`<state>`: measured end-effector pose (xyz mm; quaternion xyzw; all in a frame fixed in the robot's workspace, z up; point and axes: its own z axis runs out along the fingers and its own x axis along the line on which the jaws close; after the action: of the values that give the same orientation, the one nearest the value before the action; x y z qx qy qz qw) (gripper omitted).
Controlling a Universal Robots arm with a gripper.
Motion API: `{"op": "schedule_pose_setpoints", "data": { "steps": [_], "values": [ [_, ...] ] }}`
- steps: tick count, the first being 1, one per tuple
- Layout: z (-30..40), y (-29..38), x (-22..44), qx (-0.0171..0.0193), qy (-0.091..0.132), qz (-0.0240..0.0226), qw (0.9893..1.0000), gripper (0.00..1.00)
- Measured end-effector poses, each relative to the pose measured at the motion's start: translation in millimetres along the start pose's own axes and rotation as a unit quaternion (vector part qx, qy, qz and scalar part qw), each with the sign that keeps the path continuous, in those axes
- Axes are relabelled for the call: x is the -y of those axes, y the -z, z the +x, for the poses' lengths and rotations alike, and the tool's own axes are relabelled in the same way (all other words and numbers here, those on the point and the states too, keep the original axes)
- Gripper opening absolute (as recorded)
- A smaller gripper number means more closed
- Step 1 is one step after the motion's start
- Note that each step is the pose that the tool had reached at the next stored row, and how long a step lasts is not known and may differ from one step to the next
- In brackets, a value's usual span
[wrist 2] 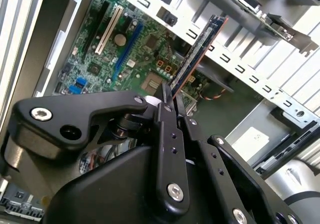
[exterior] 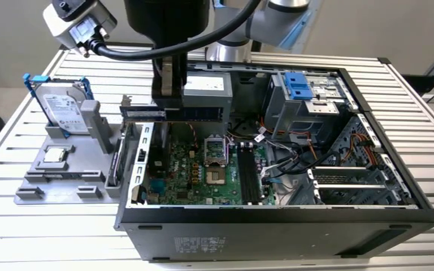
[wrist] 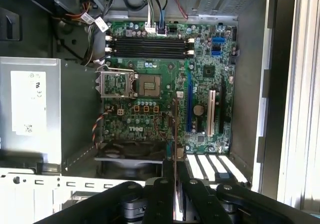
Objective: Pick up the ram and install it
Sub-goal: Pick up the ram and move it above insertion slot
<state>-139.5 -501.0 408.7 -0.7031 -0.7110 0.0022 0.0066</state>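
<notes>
The ram is a long thin dark blue stick with black chips. It hangs level above the back of the open computer case, on the exterior view's left side. My gripper is shut on it near its middle. In the second wrist view the ram juts edge-on from between the black fingers of the gripper. In the first wrist view the ram is a thin edge over the motherboard, held by the gripper. The black memory slots lie farther across the board, apart from the stick.
A silver hard drive in a blue frame stands on a grey fixture beside the case, with a processor chip lying on it. Inside the case are a power supply, the processor socket, cables and a drive cage.
</notes>
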Motion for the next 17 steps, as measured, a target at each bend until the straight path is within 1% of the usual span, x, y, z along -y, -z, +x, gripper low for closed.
{"op": "schedule_pose_setpoints", "data": {
  "steps": [17],
  "values": [
    [-0.2, 0.2, -18.3, 0.0, 0.0, 0.0, 1.0, 0.0]
  ]
}}
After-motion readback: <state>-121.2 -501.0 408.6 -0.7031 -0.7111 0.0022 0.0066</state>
